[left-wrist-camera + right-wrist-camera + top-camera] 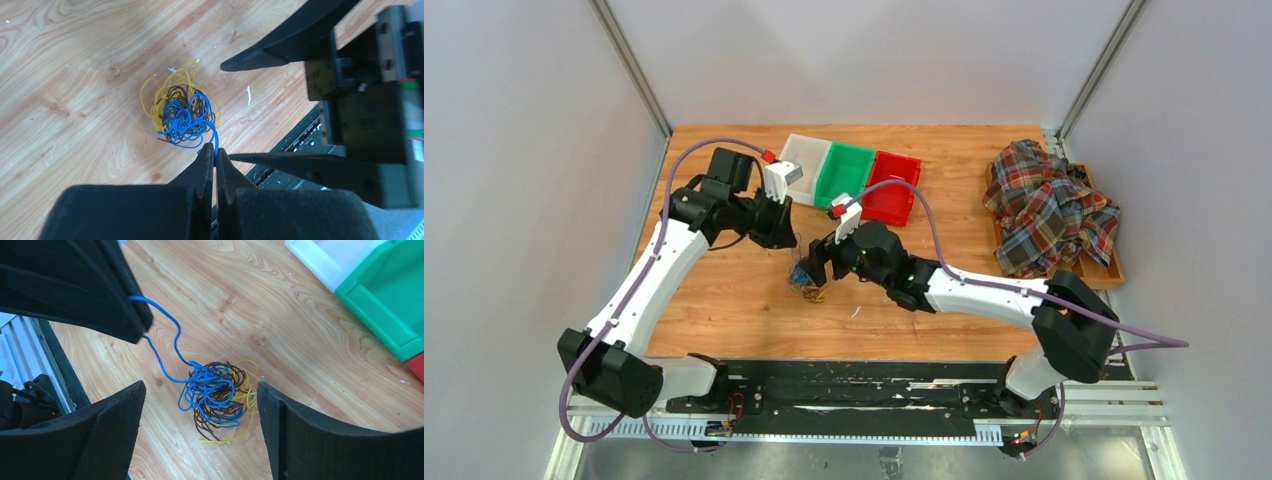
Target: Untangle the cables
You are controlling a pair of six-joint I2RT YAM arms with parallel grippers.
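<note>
The cables are a small tangle (807,284) of thin blue, yellow and dark brown wires lying on the wooden table between the two grippers. My left gripper (215,151) is shut on one blue cable (214,135) that runs up from the tangle (182,112); the right wrist view shows this blue strand (165,322) lifted, with a loop of it pinched in the left gripper (142,330). My right gripper (200,386) is open and empty, its fingers (115,430) well above the tangle (220,395) without touching it.
White (802,165), green (844,172) and red (892,192) bins stand behind the grippers. A plaid cloth (1049,205) lies on a wooden tray (1114,268) at the right. The black rail (844,385) runs along the near edge.
</note>
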